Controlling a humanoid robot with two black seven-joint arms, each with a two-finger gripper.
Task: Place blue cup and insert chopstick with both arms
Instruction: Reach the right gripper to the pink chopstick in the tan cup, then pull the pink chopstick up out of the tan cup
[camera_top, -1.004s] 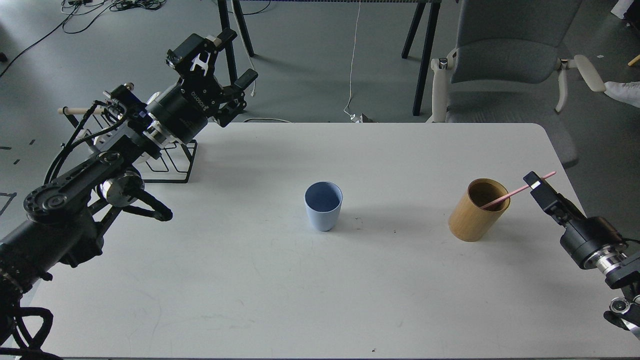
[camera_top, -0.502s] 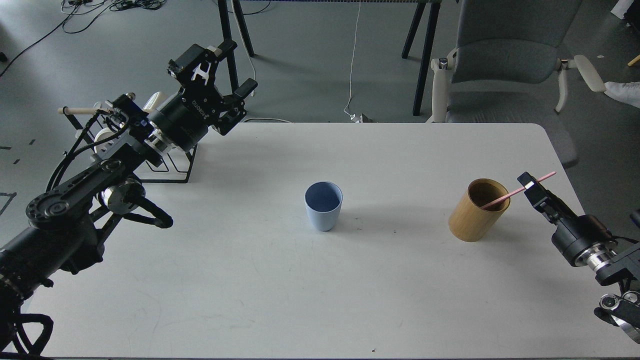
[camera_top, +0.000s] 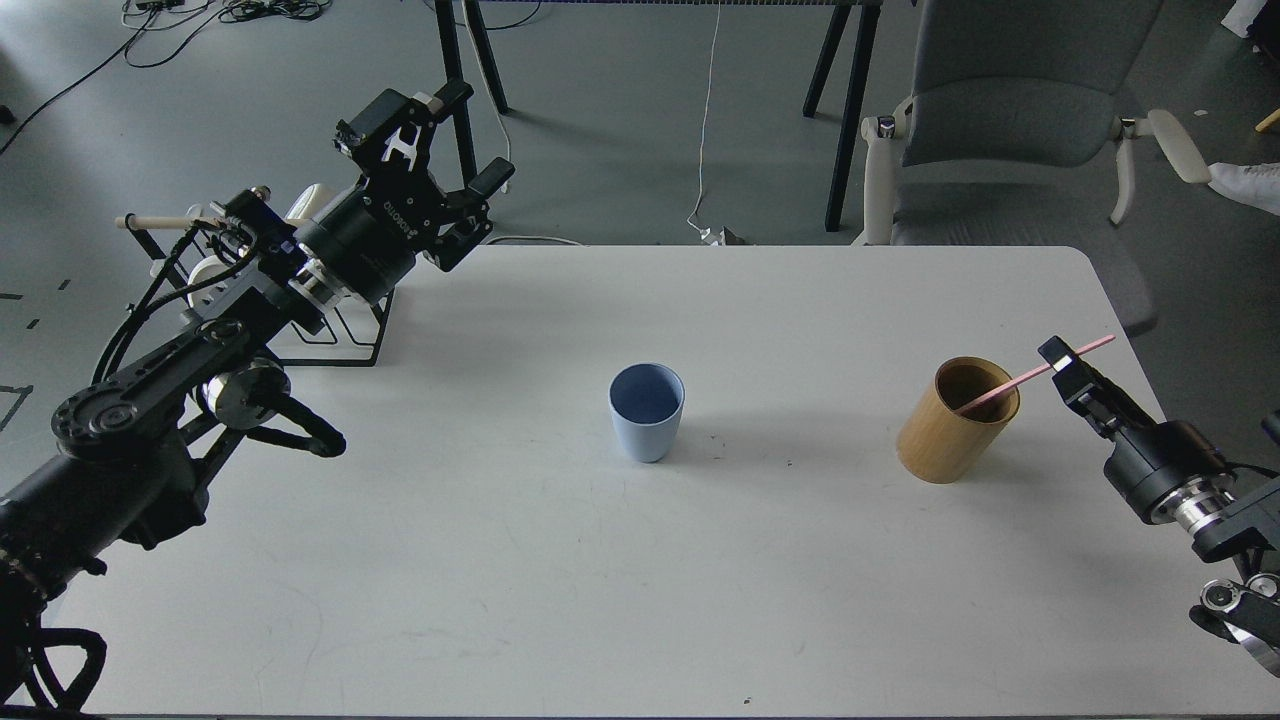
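The blue cup (camera_top: 647, 411) is standing upright and empty near the middle of the table (camera_top: 560, 600), so the placing looks done; the step in hand seems to be getting the pink chopstick (camera_top: 1030, 378) out of the wooden holder (camera_top: 957, 420) near the right edge.

The right gripper (camera_top: 1062, 362) is pinching the chopstick close to its upper end, fingers closed on it, while the lower end is sitting inside the holder.

The left gripper (camera_top: 430, 140) is hanging spread open and empty over the far left corner, beside the wire rack (camera_top: 345, 325).

To do this well, the right arm should be drawing the stick out along its own slant, so it is not levering against the rim and tipping the holder. The grip should be firm, since a thin stick can swivel. Once clear, it should be tilting towards vertical over the cup's mouth before lowering.
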